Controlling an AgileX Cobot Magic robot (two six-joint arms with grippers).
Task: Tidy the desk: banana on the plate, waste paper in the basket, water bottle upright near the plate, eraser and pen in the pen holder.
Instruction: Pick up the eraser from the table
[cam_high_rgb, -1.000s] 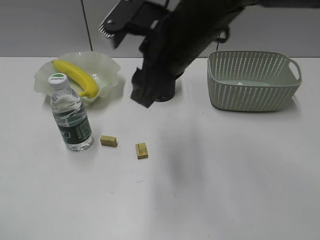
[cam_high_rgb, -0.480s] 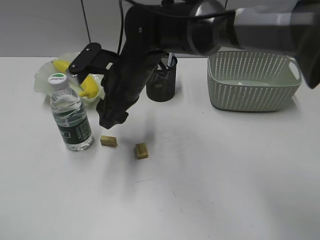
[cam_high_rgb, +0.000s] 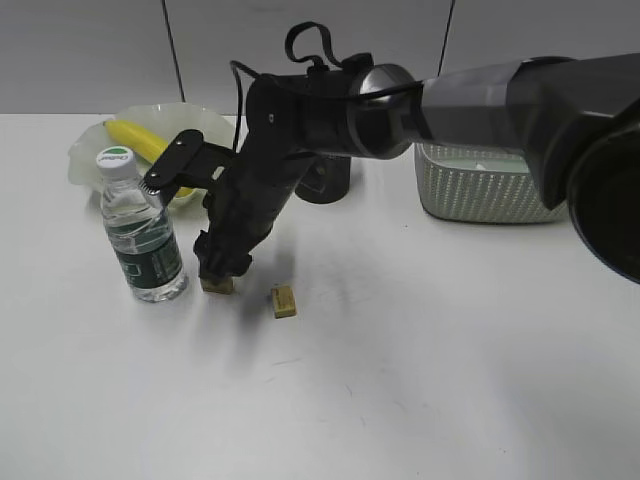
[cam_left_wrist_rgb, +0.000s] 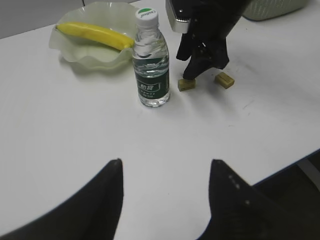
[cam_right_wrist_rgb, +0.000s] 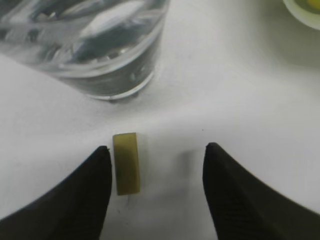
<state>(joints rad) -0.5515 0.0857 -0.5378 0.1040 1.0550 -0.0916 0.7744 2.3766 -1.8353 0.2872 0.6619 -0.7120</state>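
Observation:
My right gripper (cam_high_rgb: 220, 268) reaches across to the left and hangs open just over a small tan eraser (cam_high_rgb: 216, 286) next to the upright water bottle (cam_high_rgb: 143, 232). In the right wrist view the eraser (cam_right_wrist_rgb: 126, 163) lies between the open fingers (cam_right_wrist_rgb: 156, 150), close to the left one. A second tan eraser (cam_high_rgb: 284, 301) lies to the right. The banana (cam_high_rgb: 138, 140) lies on the wavy green plate (cam_high_rgb: 86, 152). The pen holder (cam_high_rgb: 330, 182) is mostly hidden behind the arm. My left gripper (cam_left_wrist_rgb: 166, 164) is open and empty above bare desk. The waste paper and pen are out of view.
The green perforated basket (cam_high_rgb: 480, 190) stands at the back right, partly behind the right arm. The left wrist view shows the bottle (cam_left_wrist_rgb: 151, 65), plate (cam_left_wrist_rgb: 75, 52), both erasers (cam_left_wrist_rgb: 186, 85) (cam_left_wrist_rgb: 224, 80) and the desk's near edge at the lower right.
The right arm has swung down and to the left from above the pen holder, and its open gripper now sits over the eraser beside the bottle. Nothing else has moved.

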